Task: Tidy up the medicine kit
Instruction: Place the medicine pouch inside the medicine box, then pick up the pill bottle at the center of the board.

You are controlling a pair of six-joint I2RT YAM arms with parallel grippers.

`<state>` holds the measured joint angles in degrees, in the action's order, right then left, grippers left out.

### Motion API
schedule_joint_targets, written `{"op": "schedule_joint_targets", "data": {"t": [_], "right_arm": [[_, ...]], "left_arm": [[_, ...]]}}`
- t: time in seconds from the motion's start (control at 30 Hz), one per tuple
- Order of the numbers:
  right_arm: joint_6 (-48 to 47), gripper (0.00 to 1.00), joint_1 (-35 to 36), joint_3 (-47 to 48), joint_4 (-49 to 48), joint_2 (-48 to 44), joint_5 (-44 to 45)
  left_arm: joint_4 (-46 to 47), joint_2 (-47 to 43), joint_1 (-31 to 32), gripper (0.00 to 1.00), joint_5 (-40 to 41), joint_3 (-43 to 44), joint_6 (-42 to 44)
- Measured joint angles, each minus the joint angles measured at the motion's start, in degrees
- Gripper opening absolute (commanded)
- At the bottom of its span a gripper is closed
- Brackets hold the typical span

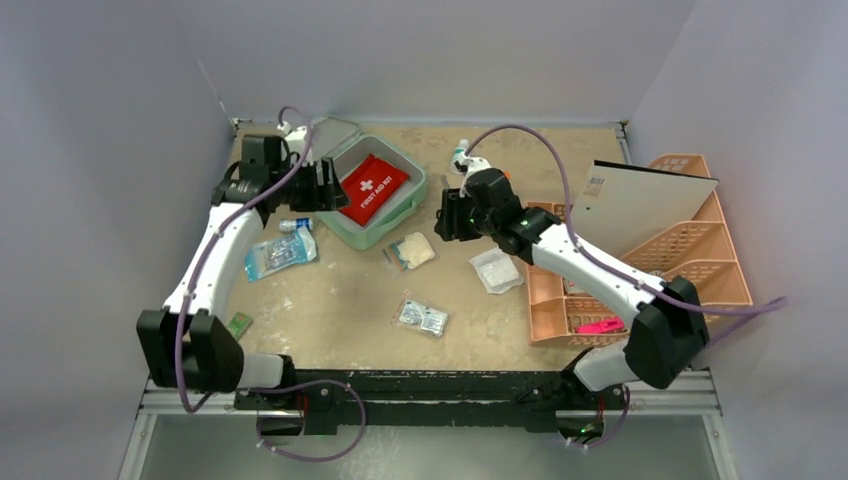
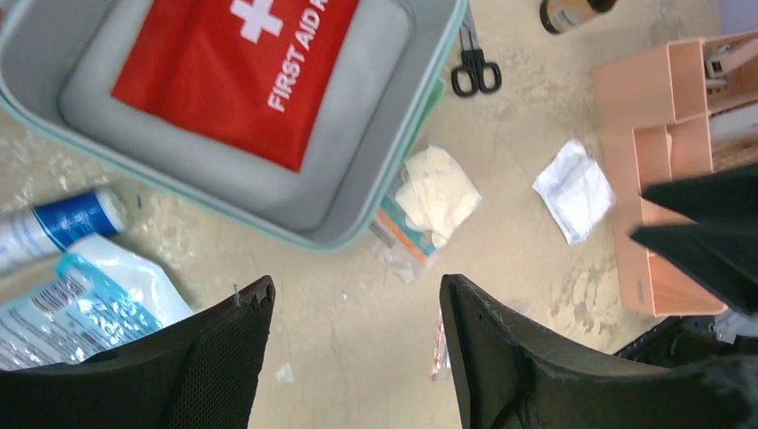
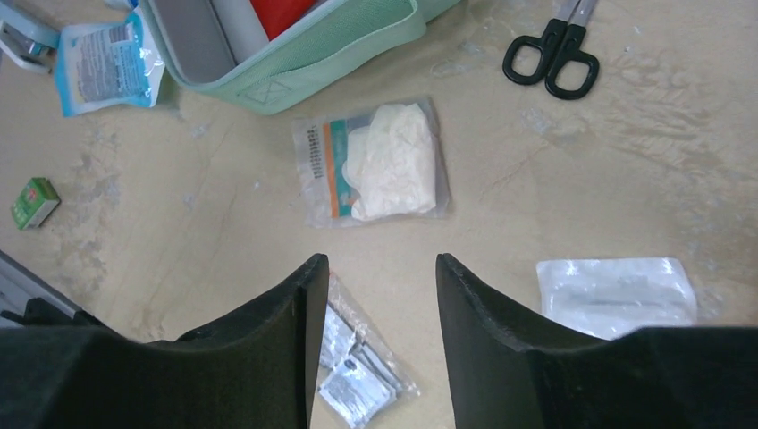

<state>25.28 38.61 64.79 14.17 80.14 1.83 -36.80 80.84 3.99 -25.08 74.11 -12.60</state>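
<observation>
The mint-green medicine kit (image 1: 398, 222) lies open at the back centre, with a red "FIRST AID KIT" pouch (image 1: 372, 187) inside its pale tray. My left gripper (image 1: 325, 188) hovers open and empty at the kit's left edge; its wrist view shows the kit's rim (image 2: 357, 214), the pouch (image 2: 232, 71) and my left gripper (image 2: 357, 286) over bare table. My right gripper (image 1: 443, 220) is open and empty just right of the kit. In its wrist view, my right gripper (image 3: 380, 264) sits above a bagged white glove packet (image 3: 380, 161), near the kit (image 3: 313, 54).
On the table lie a blue-white packet (image 1: 280, 253), a tube (image 1: 295, 225), the glove packet (image 1: 413, 250), a white gauze packet (image 1: 496, 270), a wipes bag (image 1: 421, 317) and a green box (image 1: 239, 325). Black scissors (image 3: 550, 54) lie behind. A peach rack (image 1: 700, 260) stands right.
</observation>
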Motion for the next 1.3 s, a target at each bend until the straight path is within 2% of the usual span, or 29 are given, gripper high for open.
{"op": "schedule_joint_targets", "data": {"t": [0.07,0.2,0.4,0.53,0.67,0.9,1.07,1.3], "right_arm": [[0.4,0.43,0.0,0.0,-1.8,2.7,0.0],[0.9,0.43,0.0,0.0,-5.3,8.4,-0.2],[0.6,0.44,0.0,0.8,-7.4,16.2,-1.3],[-0.8,0.47,-0.1,6.0,-5.6,20.2,3.4],[-3.4,0.5,-0.9,14.0,-4.6,23.1,12.7],[-10.4,0.55,-6.6,19.9,-3.5,24.7,26.3],[-12.9,0.61,-11.3,22.4,-2.1,28.9,30.2],[-13.3,0.57,-16.2,23.0,0.7,32.4,28.6]], "left_arm": [[0.0,-3.8,0.0,0.67,-0.5,-3.7,-0.1],[0.7,-11.5,0.0,0.67,-1.4,-12.4,-0.2],[0.6,-16.0,0.0,0.67,-1.1,-19.7,0.9],[0.5,-16.1,0.0,0.67,-0.6,-20.6,1.7],[0.4,-17.3,0.0,0.67,0.3,-20.6,2.3],[0.2,-19.1,0.0,0.67,1.6,-20.6,3.2],[0.2,-19.3,0.0,0.67,1.7,-20.6,3.2],[0.2,-19.4,0.0,0.67,2.2,-20.6,3.4]]}}
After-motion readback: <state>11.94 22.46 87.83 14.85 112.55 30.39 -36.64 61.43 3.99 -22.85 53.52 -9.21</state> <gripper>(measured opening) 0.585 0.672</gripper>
